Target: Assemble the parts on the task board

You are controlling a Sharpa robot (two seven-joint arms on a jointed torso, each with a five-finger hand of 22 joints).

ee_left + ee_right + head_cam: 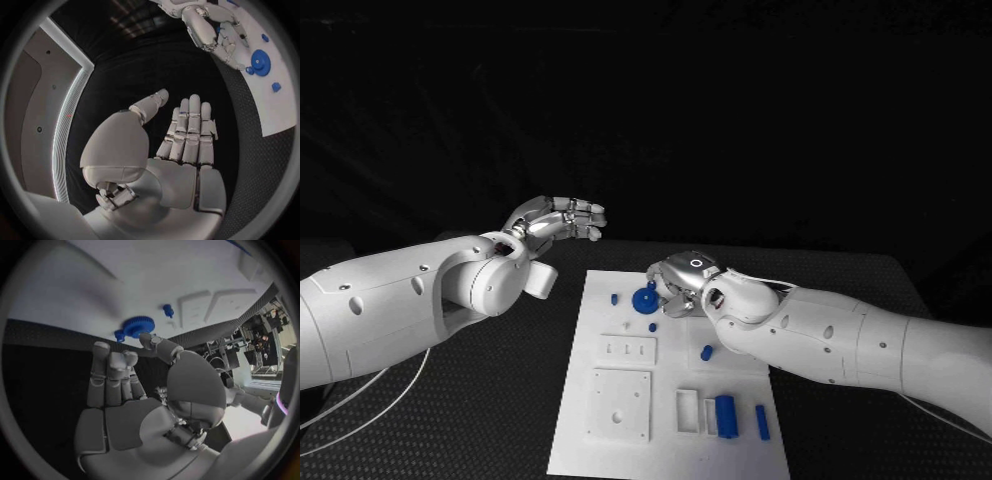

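**A:** Right, where do your two robot hands stand?

**B:** Your left robot hand (560,220) is raised over the black worktop (473,400), off the far left corner of the task board (661,440) and well apart from it. In the left wrist view its fingers (187,130) are stretched out side by side with nothing in them, so it is released.

**A:** And the right one?

**B:** Your right robot hand (678,285) is at the far end of the board, just beside the blue gear (646,299). From the head camera its fingers bend down toward the gear; in the right wrist view the fingers (112,375) are apart with an empty palm, and the gear (137,326) lies flat on the board just past the fingertips. You cannot tell from these views whether a fingertip touches it, but nothing is grasped.

**A:** Where are the other parts?

**B:** A small blue peg (615,298) sits near the gear on the far left of the board, and a short blue piece (707,351) lies just right of the board's middle, beside your right forearm. At the near end, a blue block (726,415) stands next to a white rectangular frame (687,410), with a thin blue bar (762,421) just to its right. A white plate with a hole (620,405) takes the near left part of the board.
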